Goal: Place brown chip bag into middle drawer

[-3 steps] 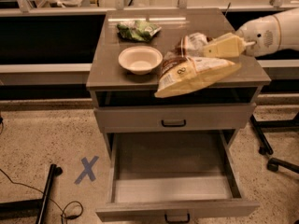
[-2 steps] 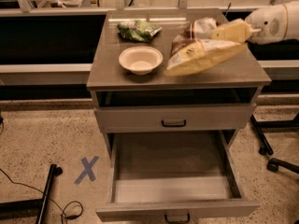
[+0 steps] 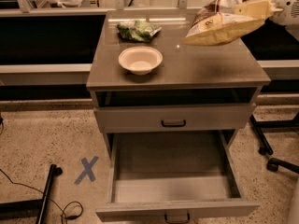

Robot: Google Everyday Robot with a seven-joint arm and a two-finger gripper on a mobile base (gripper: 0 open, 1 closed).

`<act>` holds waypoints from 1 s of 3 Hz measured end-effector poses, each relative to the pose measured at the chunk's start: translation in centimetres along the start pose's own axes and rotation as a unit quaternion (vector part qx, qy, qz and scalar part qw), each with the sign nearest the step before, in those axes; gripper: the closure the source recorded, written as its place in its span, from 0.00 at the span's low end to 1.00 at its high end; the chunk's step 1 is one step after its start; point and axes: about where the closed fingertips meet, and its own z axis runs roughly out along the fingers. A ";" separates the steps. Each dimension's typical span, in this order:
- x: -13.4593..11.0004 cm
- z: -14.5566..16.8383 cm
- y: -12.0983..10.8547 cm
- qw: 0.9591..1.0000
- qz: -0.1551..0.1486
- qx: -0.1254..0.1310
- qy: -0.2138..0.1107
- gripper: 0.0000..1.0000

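The brown chip bag (image 3: 218,26) hangs in the air above the back right of the cabinet top (image 3: 205,66), with its yellow end and white label panel showing and its brown end away from the gripper. My gripper (image 3: 258,6) comes in from the upper right and is shut on the bag's right end. Below a closed drawer (image 3: 173,118), another drawer (image 3: 175,171) is pulled out toward me and holds nothing.
A white bowl (image 3: 140,59) sits on the left middle of the cabinet top, with a small green bag (image 3: 138,31) behind it. Chair wheels (image 3: 273,157) stand on the floor at right. A blue tape X (image 3: 87,170) and a black stand leg (image 3: 46,192) lie at left.
The gripper has lifted the brown chip bag off the cabinet top, so it now hangs higher and further back. The drawers, bowl and green bag have not moved.
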 end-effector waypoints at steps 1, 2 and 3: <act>0.4 -1.7 -2.7 0.998 -0.006 0.059 0.006 1.00; 3.1 -0.7 -4.5 0.996 0.000 0.082 0.040 1.00; 7.4 0.8 -5.9 0.993 0.025 0.090 0.065 0.84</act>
